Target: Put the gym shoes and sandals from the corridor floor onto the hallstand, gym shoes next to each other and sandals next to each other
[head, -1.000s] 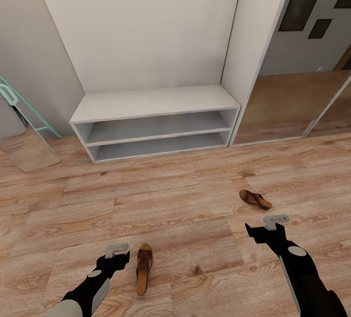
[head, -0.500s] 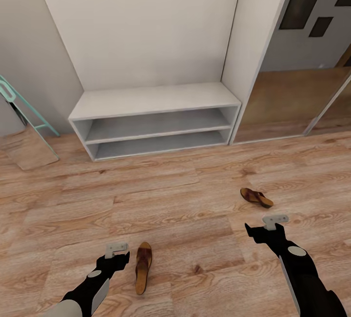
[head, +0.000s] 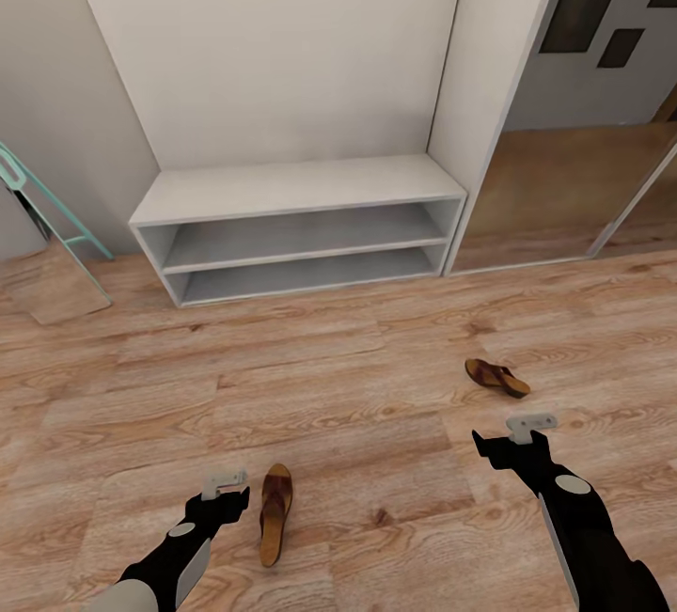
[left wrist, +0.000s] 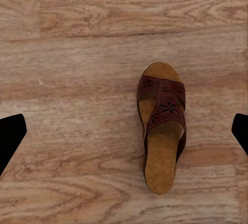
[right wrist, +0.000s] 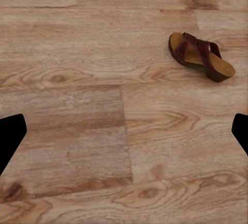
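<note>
Left pincer (head: 226, 480) is spread wide above the floor (head: 376, 377); one sandal (head: 275, 511) lies just beside it at three o'clock. Shift over, then pinch its strap. Right pincer (head: 529, 424), also spread, has the other sandal (head: 496, 377) at eleven o'clock.

Open corridor floor (head: 357, 386) lies ahead of you up to the hallstand (head: 291, 189); two sandals, one (head: 275, 511) beside your left gripper (head: 226, 490), one (head: 496, 377) ahead right, interrupt it.

Hallstand (head: 291, 189) upper part cut off
</note>
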`<state>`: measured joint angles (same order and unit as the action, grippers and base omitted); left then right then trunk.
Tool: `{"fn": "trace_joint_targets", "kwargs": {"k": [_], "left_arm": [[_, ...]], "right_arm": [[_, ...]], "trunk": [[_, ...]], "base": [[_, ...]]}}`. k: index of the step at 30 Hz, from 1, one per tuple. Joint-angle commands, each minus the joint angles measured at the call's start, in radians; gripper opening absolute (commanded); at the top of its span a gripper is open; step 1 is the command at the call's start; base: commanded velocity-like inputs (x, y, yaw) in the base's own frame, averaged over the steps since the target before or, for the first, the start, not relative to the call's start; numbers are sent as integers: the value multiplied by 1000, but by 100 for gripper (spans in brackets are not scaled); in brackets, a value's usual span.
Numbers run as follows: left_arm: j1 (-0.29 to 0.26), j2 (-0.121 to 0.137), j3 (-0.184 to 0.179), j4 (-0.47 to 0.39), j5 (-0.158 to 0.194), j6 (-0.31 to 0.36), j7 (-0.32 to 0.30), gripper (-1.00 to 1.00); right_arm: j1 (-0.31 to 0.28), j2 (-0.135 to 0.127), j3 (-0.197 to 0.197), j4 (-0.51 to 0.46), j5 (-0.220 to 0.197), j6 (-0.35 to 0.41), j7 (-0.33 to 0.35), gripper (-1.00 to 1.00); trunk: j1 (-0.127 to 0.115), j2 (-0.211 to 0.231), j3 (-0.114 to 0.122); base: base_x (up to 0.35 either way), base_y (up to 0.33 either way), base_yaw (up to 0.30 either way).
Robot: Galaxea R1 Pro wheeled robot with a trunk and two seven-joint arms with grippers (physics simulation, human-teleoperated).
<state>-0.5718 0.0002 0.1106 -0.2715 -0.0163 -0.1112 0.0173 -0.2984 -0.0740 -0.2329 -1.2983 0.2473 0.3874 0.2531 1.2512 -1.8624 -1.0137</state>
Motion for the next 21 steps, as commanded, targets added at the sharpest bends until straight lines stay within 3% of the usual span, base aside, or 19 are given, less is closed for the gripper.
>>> {"fn": "trace_joint_targets", "kwargs": {"k": [1,6,13,21], "left_arm": [[-1,0,3,1,-2,-4,1,100],[1,-1,2,2,-2,-32,0,100],[14,-4,-20,3,-13,-126,-4,100],[14,-9,-48,-7,-28,-153,-10,100]], "right_arm": [[-1,0,-2,-1,11,4,9,100],[-1,0,-2,-1,10,4,9,100],[-1,0,-2,6,11,3,9,100],[-17,3,0,-42,8,6,7,100]], "trunk": [[4,-8,-4],[23,-43,-20],[50,-92,-41],[80,-148,-67]], "base": [[0,0,0],[0,0,0],[0,0,0],[0,0,0]]}}
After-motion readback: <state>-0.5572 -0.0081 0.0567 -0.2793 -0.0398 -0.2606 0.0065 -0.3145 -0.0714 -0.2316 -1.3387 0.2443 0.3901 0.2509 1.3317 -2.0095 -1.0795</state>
